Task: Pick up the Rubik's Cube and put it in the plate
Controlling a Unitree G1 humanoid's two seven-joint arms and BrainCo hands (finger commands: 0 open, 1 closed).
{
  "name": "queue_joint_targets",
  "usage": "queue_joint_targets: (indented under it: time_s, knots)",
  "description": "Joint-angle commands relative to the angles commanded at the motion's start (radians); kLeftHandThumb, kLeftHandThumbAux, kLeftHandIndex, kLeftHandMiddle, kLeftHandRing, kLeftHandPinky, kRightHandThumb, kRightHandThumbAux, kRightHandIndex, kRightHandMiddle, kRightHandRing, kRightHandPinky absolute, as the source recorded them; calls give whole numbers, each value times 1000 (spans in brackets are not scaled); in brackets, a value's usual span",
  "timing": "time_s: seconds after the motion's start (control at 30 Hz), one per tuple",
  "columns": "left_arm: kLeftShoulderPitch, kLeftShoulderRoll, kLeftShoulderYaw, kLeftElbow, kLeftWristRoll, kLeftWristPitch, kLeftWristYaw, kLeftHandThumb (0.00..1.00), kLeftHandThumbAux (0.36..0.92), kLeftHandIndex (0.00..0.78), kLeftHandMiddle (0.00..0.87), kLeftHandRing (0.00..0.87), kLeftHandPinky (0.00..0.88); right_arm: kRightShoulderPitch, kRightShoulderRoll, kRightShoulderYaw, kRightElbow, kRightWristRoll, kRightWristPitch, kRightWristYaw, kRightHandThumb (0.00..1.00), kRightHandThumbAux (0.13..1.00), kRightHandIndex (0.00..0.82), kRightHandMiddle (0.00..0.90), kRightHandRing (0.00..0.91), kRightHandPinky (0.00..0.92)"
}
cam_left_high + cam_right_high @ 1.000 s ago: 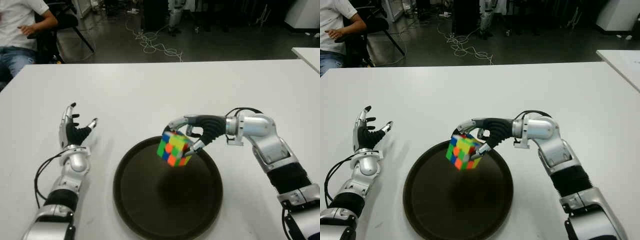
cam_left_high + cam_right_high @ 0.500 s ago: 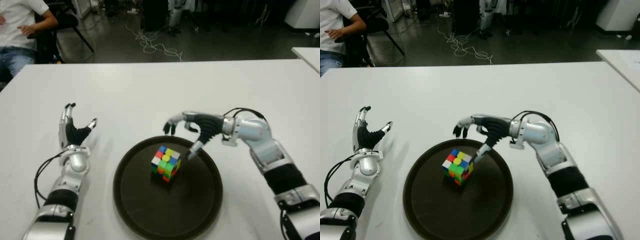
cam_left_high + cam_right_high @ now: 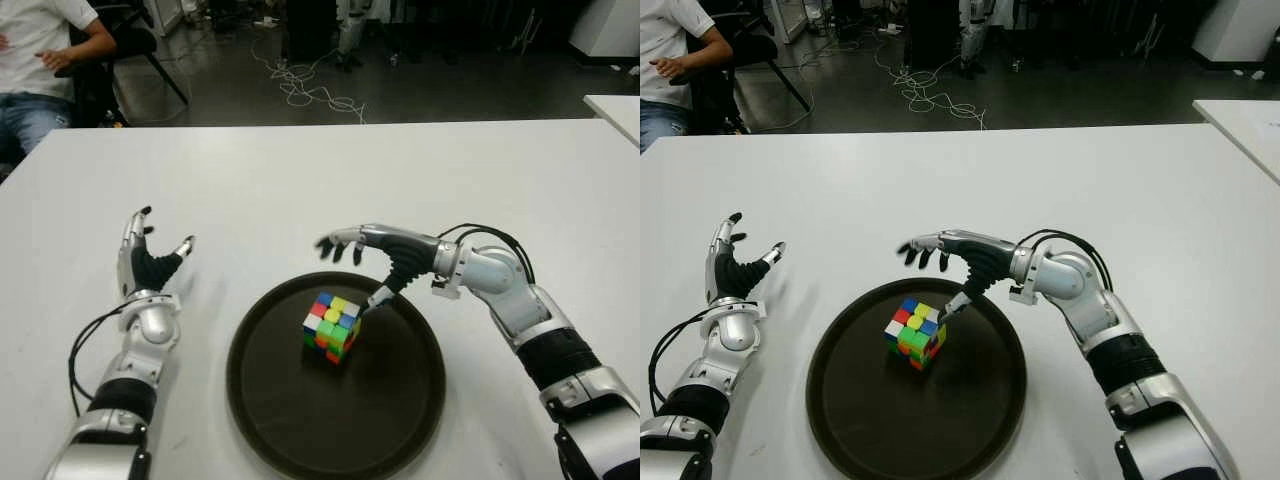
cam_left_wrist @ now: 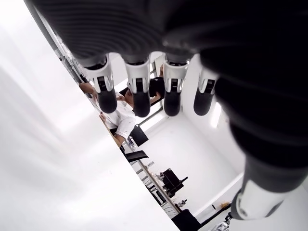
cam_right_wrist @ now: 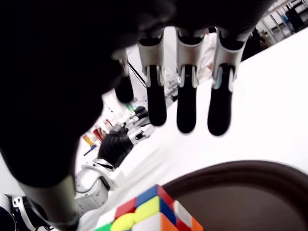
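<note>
- On the dark round plate point(image 3: 300, 440), a little toward its far side, I see the Rubik's Cube point(image 3: 332, 326) sitting free, one corner turned toward me, with nothing gripping it.
- My right hand point(image 3: 375, 252) hovers over the plate's far rim, just beyond and to the right of the cube, with its fingers point(image 5: 186, 103) stretched out and apart, holding nothing.
- From the head camera, that hand's thumb tip point(image 3: 952, 307) points down beside the cube's upper right edge; I cannot tell whether the two touch.
- From the right wrist camera, the cube's top corner shows below the extended fingers, with a clear gap of white table between them.
- My left hand point(image 3: 148, 262) shows well to the left of the plate, over the white table point(image 3: 300, 180), palm facing inward, fingers point(image 4: 137, 89) straight and spread, empty.
- At the far left, beyond the table edge, a seated person point(image 3: 35, 55) in a white shirt and jeans is visible, and cables point(image 3: 305, 85) lie on the dark floor behind the table.
</note>
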Motion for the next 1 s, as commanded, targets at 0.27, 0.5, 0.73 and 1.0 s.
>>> queue_joint_targets:
  time_s: [0.27,0.5,0.73,1.0]
  knots:
    - [0,-1,1,2,-1,3,0,0,707,0,329,510,532,1,6,-7,2,49,42,30,0,823,0,65,25,0]
    - [-2,-5,1,4,-2,-6,6,0,724,0,477,668,687,5,10,-18,13,56,66,12,0,769,0,28,8,0]
    - [-4,-6,4,7,-6,-5,3,0,728,0,540,709,727,21,-5,-90,26,99,66,-42,0,739,0,12,12,0]
    - [0,-3,8,1,-14,-16,-5,0,735,0,502,707,724,64,-23,-261,110,262,26,-80,0,743,0,0,2,2]
